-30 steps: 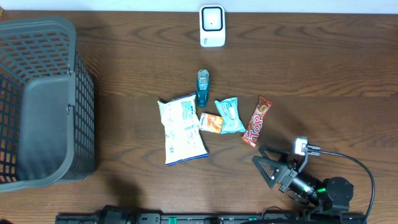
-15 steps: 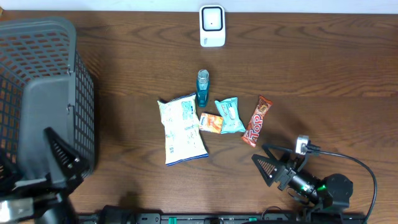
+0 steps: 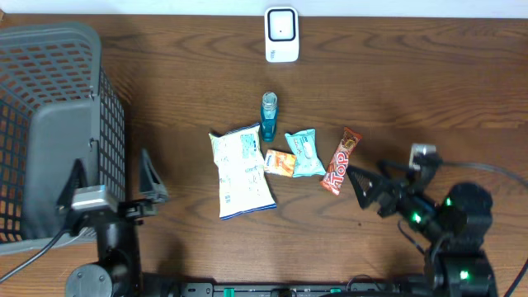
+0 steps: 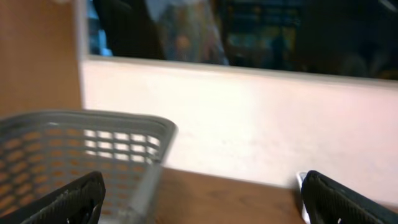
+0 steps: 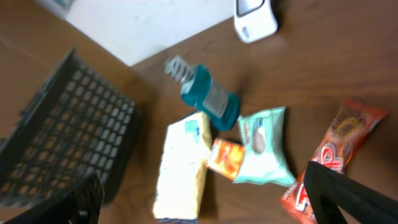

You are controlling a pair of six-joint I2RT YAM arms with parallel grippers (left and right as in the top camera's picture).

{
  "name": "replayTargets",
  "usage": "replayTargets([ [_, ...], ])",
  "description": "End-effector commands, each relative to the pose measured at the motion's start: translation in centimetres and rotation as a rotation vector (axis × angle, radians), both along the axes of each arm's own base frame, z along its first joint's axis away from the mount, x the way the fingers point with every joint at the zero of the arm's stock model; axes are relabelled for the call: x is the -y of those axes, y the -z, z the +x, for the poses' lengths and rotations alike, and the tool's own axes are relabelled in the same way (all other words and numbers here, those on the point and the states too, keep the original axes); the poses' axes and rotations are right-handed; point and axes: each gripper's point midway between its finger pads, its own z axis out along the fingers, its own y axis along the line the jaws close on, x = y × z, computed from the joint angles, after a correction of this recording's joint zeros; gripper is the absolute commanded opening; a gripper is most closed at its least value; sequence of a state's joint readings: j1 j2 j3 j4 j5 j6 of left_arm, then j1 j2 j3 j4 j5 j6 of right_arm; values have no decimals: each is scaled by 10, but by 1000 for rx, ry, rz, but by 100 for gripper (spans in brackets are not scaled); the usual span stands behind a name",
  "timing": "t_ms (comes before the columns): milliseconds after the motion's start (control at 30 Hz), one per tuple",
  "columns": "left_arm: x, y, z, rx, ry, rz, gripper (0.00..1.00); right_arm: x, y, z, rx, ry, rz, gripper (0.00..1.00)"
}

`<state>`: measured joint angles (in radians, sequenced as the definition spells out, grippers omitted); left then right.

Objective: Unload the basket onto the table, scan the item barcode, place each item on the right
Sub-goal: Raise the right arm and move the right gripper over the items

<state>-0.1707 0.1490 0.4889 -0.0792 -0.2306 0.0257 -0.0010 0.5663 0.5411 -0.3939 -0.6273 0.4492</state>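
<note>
Both gape empty: left claw (image 3: 112,162) at basket (image 3: 49,33) edge, right claw (image 3: 367,172) near red bar (image 3: 341,160).

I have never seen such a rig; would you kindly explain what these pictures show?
This is a robot with two arms at a wooden table; each arm ends in two fingers for grasping. One picture looks down from above; the other two come from cameras on the wrists, so the dark shapes in their lower corners are the arm's own fingers. On the table lie a white snack bag, a blue bottle, an orange packet, a teal packet and a red bar, with a white scanner at the far edge and a grey basket beside the left arm. The left fingers and the right fingers are open and hold nothing.
</note>
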Motion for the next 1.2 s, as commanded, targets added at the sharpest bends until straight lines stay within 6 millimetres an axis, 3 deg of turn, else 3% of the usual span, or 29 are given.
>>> replayTargets([
  [0, 20, 8, 4, -8, 112, 19, 99, 6, -9, 24, 24, 47, -179, 99],
  [67, 20, 22, 9, -39, 109, 16, 99, -4, -6, 33, -19, 33, -226, 99],
  [233, 21, 66, 22, -121, 118, -126, 99, -49, 1, 53, -102, -30, -360, 99],
  [400, 23, 101, 29, -192, 120, -131, 99, -67, 9, 78, -216, 78, -555, 99],
  [500, 23, 99, 30, -180, 123, -131, 99, -89, 15, 88, -262, 27, -627, 99],
  [633, 27, 86, 29, -131, 143, -111, 99, -99, 26, 100, -321, 55, -603, 99],
  [767, 27, 97, 30, -179, 136, -47, 99, -102, 29, 101, -341, 57, -579, 99],
  [900, -4, 113, 26, -244, -47, -37, 99, -95, 37, 92, -384, 51, -615, 99],
  [1167, -59, 112, 7, -235, -385, -49, 99, -85, 55, 78, -441, 30, -678, 99],
])
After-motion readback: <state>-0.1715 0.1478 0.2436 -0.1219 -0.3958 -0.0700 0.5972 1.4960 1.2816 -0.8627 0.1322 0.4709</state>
